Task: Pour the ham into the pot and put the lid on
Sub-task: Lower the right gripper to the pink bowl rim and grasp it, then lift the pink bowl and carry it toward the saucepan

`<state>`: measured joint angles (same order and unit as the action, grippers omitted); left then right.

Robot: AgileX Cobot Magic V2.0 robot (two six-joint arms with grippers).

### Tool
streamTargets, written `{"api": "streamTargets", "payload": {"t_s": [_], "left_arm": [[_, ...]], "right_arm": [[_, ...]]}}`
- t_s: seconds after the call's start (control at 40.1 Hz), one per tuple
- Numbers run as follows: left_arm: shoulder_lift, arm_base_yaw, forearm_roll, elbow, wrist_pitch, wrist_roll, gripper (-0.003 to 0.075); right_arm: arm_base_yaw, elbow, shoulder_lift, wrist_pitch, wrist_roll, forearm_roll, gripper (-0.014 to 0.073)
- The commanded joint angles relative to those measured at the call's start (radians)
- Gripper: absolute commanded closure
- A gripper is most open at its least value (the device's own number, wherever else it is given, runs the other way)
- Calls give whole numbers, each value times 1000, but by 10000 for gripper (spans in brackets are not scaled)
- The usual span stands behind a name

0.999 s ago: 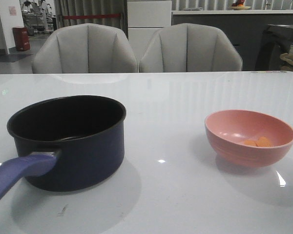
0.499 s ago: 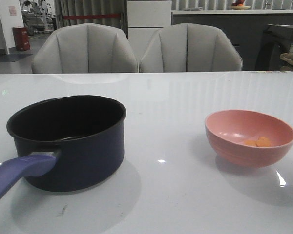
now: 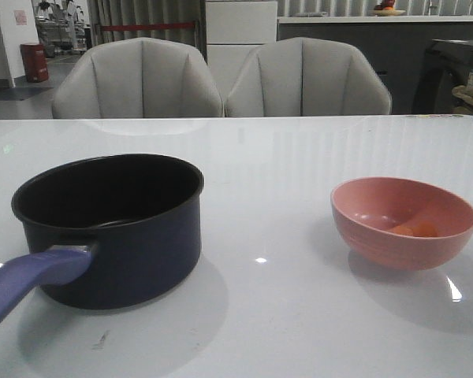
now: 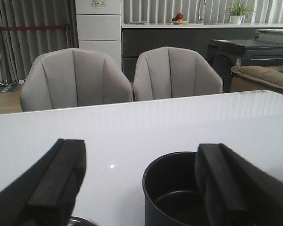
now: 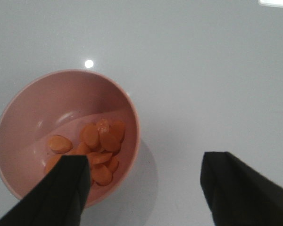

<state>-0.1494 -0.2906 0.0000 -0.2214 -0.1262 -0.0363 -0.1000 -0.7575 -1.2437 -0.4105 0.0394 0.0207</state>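
The left gripper [image 4: 139, 188] stands spread wide, nothing between its black fingers [image 4: 61, 183], looking level across the table [image 3: 299, 157] with the pot [image 4: 174, 193] just beyond it. The right gripper [image 5: 144, 193] is likewise wide apart and empty, hanging above the pink bowl [image 5: 19, 117] and looking straight down; one finger [image 5: 61, 193] overlaps the bowl's near rim in that view, the other sits over bare tabletop.

From the front, going left to right: the pot [image 3: 114, 228] sits at about eight o'clock on the table, dark navy outside, black inside, nothing showing in the part of the inside that is visible. Its purple-blue handle [image 3: 31, 279] runs down toward seven o'clock and off the picture's edge. A sliver of something shows at the far left edge beside the handle; I cannot tell what it is. A broad stretch of bare glossy white surface lies between pot and bowl, the two well apart.

The bowl [image 3: 402, 224] rests at about four o'clock, upright, with free table all round it. The ham [image 5: 96, 148] lies in a small heap of orange slices at the bottom, toward one side.

Behind the far table edge stand two grey padded chairs [image 3: 221, 79], side by side, at twelve o'clock. Past them are a white cabinet [image 3: 240, 31] and a dark counter [image 3: 363, 39], curtains at eleven o'clock.
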Motion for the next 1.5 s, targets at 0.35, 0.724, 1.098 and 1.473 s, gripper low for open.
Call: {"api": "streamTargets", "payload": {"t_s": [0.35, 0.724, 1.098, 1.473], "left_arm": [[-9, -6, 0, -29, 86, 0, 199], [-9, -6, 0, -29, 86, 0, 199], [-9, -6, 0, -29, 86, 0, 199], [-9, -6, 0, -29, 86, 0, 199]], "right_arm": [[-2, -254, -402, -79, -16, 3, 4], [-2, -313, -491, -83, -15, 58, 438], [-9, -344, -467, -131, -7, 63, 456], [-179, -342, -278, 50, -60, 10, 456]]}}
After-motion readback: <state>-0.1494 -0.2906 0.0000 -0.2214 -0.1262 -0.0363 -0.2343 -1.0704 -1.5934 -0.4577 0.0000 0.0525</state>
